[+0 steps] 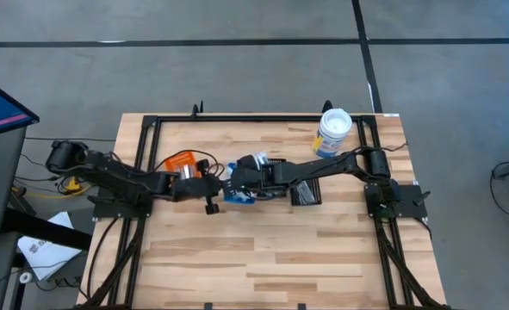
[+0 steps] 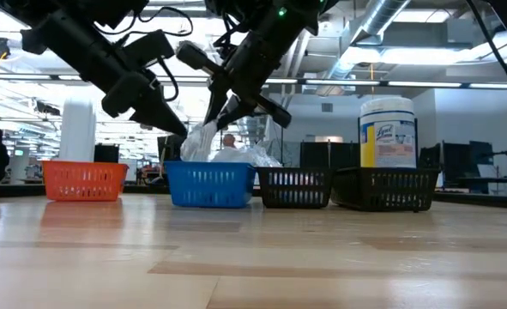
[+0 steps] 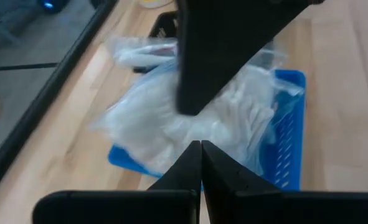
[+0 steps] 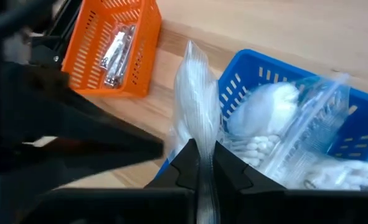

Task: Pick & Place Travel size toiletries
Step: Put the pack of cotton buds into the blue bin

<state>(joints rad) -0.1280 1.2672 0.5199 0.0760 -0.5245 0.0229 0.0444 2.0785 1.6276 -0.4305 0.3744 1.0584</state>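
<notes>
Toiletries in clear crinkly packets (image 4: 296, 146) fill the blue bin (image 2: 208, 184) near the middle of the worktop (image 1: 271, 250), heaped above its rim; through the wrap, cotton-swab-like sticks can be made out, but most of the contents are blurred. One clear packet (image 4: 196, 106) hangs over the bin's left edge, pinched between the closed fingers of the right pincer (image 4: 199, 163), which is above that edge of the bin. From above, this pincer and the arm behind it cover nearly all of the blue bin, so only a sliver of blue shows.

The left pincer (image 3: 200, 163) has its fingers pressed together with nothing between them, hovering just left of the blue bin; a dark part of the other arm blocks much of its own camera's sight of the packets.

An orange bin (image 4: 112, 46) sits to the left and holds a few silvery sachets (image 4: 118, 50). Two black bins (image 2: 339, 187) stand to the right, clear packets visible in the right-hand one. A white tub (image 1: 333, 131) stands at the far right, partly hidden behind one black bin in the low view.
</notes>
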